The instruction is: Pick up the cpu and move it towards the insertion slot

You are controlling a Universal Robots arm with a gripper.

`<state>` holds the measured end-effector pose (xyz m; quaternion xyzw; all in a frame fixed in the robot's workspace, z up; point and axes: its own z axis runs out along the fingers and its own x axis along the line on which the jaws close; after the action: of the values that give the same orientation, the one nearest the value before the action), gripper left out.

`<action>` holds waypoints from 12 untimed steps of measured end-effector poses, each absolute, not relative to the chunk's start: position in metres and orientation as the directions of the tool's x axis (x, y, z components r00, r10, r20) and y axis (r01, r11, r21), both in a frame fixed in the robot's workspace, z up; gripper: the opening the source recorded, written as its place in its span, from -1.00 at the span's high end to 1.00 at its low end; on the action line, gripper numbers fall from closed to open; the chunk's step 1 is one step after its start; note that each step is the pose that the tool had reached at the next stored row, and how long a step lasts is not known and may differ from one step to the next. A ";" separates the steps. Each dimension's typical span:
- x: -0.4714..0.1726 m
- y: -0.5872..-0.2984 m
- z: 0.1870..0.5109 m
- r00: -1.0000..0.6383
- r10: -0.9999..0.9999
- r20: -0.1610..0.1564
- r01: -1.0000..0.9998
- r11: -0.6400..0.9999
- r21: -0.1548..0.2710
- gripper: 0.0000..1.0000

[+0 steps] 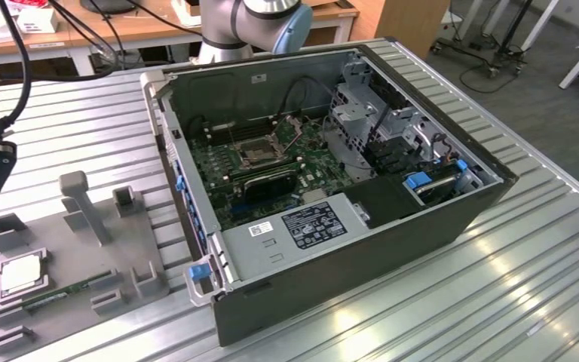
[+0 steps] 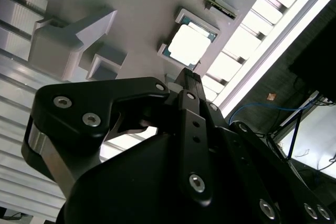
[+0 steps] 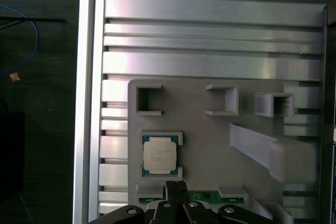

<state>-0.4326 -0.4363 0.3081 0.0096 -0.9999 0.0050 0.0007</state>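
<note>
- tool [image 3: 176,185] is closed, holding nothing
- cpu [image 3: 159,157] sits flat in its grey holder [image 3: 210,140], just past the tool tips
- I'd centre over it and grip the edges squarely

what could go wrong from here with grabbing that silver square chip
The silvery square cpu sits between raised grey plastic holder lips; the shut black gripper could catch those lips rather than the chip's edges.
The long green memory stick lies just beside that holder, close to the gripper, and could get knocked.
The shiny-framed insertion slot lies deep inside the open dark computer case near black cables, which might snag.
</note>
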 end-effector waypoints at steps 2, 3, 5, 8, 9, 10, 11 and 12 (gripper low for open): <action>-0.433 -0.436 0.308 -1.000 -0.019 0.001 -0.019 1.000 -0.010 0.79; -0.433 -0.436 0.307 -1.000 -0.019 0.001 -0.019 1.000 -0.010 0.79; -0.433 -0.436 0.307 -1.000 -0.019 0.001 -0.019 1.000 -0.010 0.79; -0.433 -0.436 0.306 -1.000 -0.019 0.001 -0.019 1.000 -0.010 0.79; -0.433 -0.436 0.306 -1.000 -0.019 0.001 -0.019 1.000 -0.010 0.79; -0.433 -0.436 0.306 -1.000 -0.019 0.001 -0.019 1.000 -0.010 0.79; -0.433 -0.436 0.306 -1.000 -0.019 0.001 -0.019 1.000 -0.010 0.79; -0.433 -0.436 0.305 -1.000 -0.019 0.001 -0.019 1.000 -0.010 0.79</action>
<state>-0.4326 -0.4363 0.3054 0.0095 -0.9999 0.0050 0.0007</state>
